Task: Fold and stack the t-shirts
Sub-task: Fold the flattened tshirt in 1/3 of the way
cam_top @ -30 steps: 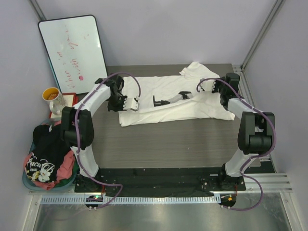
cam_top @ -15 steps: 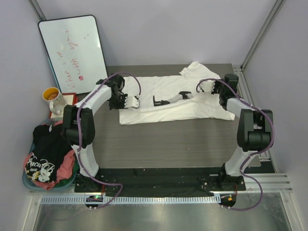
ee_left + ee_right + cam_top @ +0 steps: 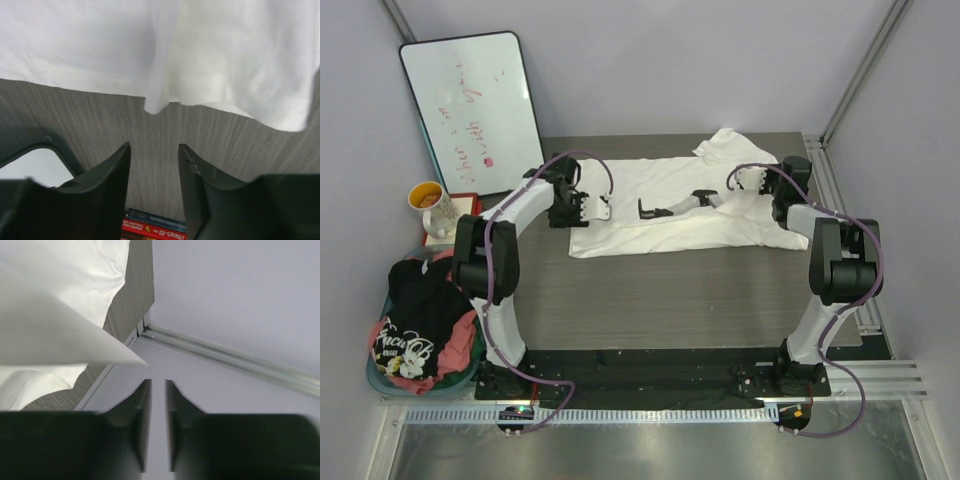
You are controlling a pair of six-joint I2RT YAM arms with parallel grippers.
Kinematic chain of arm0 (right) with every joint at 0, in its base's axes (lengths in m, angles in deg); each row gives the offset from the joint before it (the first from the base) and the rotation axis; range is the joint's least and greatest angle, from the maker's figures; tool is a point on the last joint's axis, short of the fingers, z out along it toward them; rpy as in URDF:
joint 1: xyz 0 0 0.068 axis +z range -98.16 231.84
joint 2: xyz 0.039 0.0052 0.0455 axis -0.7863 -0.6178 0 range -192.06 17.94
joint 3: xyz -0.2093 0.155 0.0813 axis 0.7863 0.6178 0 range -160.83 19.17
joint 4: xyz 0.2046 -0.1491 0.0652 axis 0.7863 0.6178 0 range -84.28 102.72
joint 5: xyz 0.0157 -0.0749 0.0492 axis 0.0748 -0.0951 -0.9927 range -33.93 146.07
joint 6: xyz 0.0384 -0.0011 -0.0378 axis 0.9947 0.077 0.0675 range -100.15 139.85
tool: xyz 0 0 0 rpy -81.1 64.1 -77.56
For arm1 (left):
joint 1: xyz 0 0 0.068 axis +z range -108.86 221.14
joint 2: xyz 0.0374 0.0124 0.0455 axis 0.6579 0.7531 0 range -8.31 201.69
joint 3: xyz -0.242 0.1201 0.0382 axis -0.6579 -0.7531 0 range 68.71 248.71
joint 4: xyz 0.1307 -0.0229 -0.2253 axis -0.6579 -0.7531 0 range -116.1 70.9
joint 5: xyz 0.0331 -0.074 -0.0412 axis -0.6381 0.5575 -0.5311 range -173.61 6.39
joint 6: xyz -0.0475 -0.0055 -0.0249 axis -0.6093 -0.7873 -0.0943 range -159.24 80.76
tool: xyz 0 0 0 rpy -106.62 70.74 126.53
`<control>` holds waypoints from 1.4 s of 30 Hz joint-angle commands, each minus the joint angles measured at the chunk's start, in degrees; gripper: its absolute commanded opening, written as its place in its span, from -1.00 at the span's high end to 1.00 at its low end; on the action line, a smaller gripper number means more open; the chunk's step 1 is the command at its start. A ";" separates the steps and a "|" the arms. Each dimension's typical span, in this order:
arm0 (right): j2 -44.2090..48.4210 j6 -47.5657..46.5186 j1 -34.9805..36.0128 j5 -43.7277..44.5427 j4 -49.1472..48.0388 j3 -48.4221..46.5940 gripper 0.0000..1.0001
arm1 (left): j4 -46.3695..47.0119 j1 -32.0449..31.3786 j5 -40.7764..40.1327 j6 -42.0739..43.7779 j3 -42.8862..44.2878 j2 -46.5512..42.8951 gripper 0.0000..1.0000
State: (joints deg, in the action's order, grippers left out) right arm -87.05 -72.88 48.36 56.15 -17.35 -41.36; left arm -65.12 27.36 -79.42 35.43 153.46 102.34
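Note:
A large white t-shirt [image 3: 670, 205] lies lengthwise across the far half of the table, folded over itself, with part of its black graphic [image 3: 665, 208] showing. My left gripper [image 3: 602, 208] is at its left end. In the left wrist view that gripper [image 3: 154, 146] is open and empty, and the shirt's hem [image 3: 160, 75] lies just beyond the tips. My right gripper [image 3: 748, 180] is at the shirt's right end. In the right wrist view it [image 3: 158, 381] is open by a narrow gap with nothing in it, and a white fabric corner [image 3: 65, 335] hangs just above the tips. A black t-shirt [image 3: 415, 315] and a pink-red one [image 3: 462, 345] sit in the basket.
The teal-rimmed laundry basket [image 3: 420, 388] stands off the table's left front. A whiteboard [image 3: 470, 110] leans at the back left, with a mug [image 3: 430, 200] and books [image 3: 155, 227] beside it. Metal rails [image 3: 235, 357] edge the table on the right.
Both grippers were shut and now have their jaws apart, the left wider than the right. The white shirt's ends are free of them. Both arms have shifted slightly.

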 commanded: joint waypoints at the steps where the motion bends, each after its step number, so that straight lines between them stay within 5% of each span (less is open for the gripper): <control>1: -3.72 0.18 0.32 7.12 -14.94 -0.11 -0.06 | 11.55 0.25 -6.96 -4.61 -2.04 0.88 -0.10; 4: -8.45 -0.08 0.50 13.60 -24.17 -1.16 -0.39 | 19.72 0.25 -12.42 -5.94 -3.80 1.32 -0.19; 8: -10.32 1.75 0.50 18.55 -25.45 -3.54 -0.43 | 25.36 0.25 -15.78 -7.26 -4.68 1.06 -0.20; 14: -1.74 8.95 0.67 15.68 -5.01 -4.15 -0.35 | 20.63 0.25 -8.95 -6.48 -5.47 -5.52 -0.20; 17: 2.76 13.70 0.67 9.88 14.14 -5.90 0.06 | 14.84 0.25 -2.62 -5.16 -5.12 -8.68 0.09; 18: 4.69 14.06 0.67 5.33 20.02 -7.13 0.55 | 13.86 0.25 -1.30 -4.89 -5.21 -9.13 0.38; 19: 5.14 14.85 0.85 3.89 26.52 -8.10 0.70 | 12.72 0.25 0.98 -3.93 -5.04 -9.40 0.99; 21: 5.67 15.03 1.46 1.00 30.96 -8.55 0.89 | 10.26 0.25 2.66 -3.57 -4.60 -9.14 0.99; 26: 4.88 14.59 3.49 -2.80 35.81 -8.11 0.49 | 3.93 -0.54 5.22 -3.04 0.15 -5.36 0.99; 42: -2.59 16.35 9.99 -6.05 46.25 -15.57 0.18 | 1.81 -2.39 3.55 -3.39 -1.07 -3.25 1.00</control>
State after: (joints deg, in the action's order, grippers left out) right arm -89.60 -57.58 57.80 51.82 24.09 -53.05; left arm -62.65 24.98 -76.23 31.74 153.98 101.51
